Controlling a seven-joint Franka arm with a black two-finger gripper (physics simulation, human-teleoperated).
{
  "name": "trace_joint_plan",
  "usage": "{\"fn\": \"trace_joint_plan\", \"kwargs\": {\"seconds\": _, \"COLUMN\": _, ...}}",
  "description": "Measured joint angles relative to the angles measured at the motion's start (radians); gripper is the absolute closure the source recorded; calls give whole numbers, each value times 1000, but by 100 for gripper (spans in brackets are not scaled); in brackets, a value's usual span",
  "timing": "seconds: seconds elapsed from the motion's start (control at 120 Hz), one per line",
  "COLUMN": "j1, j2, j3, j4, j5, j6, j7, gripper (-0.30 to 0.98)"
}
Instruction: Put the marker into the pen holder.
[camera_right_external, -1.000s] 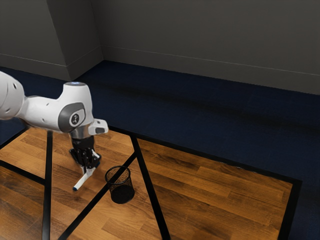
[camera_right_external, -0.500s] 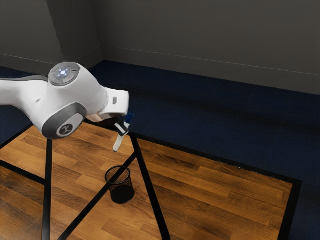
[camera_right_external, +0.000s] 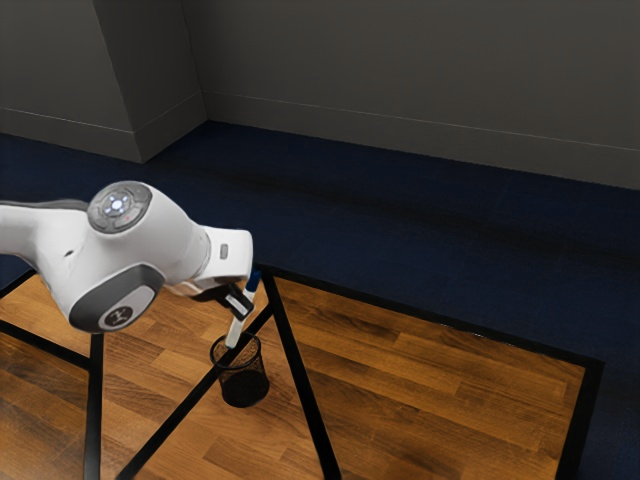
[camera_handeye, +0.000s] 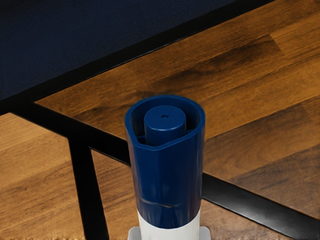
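Observation:
My gripper (camera_right_external: 238, 302) is shut on the marker (camera_right_external: 235, 331), a white one with a blue cap end, held steeply tilted with the blue end up. The marker's white lower end is at the rim of the black mesh pen holder (camera_right_external: 243, 384); whether it dips inside, I cannot tell. The holder stands upright on the wooden table. In the wrist view the marker (camera_handeye: 167, 185) rises large from the lower edge, its blue end toward the camera.
The wooden table (camera_right_external: 420, 390) has black strips across it and a black border. Dark blue floor (camera_right_external: 400, 240) lies beyond its edge, with grey walls behind.
My hand first rose and turned, swinging the marker from lying low and slanted to steep. Since then it has come down, bringing the marker's lower end to the holder's rim. The holder has not moved.

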Motion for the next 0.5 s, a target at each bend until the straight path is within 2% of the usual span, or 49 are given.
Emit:
{"fn": "trace_joint_plan", "kwargs": {"seconds": 0.142, "j1": 0, "j2": 1, "j3": -19, "j4": -9, "j5": -1, "j6": 1, "j7": -35, "gripper": 78}}
{"fn": "trace_joint_plan", "kwargs": {"seconds": 0.342, "j1": -1, "j2": -18, "j3": -40, "j4": -10, "j5": -10, "j6": -24, "j7": -68, "gripper": 36}}
{"fn": "trace_joint_plan", "kwargs": {"seconds": 0.5, "j1": 0, "j2": -56, "j3": -41, "j4": -9, "j5": -12, "j6": -44, "j7": -86, "gripper": 17}}
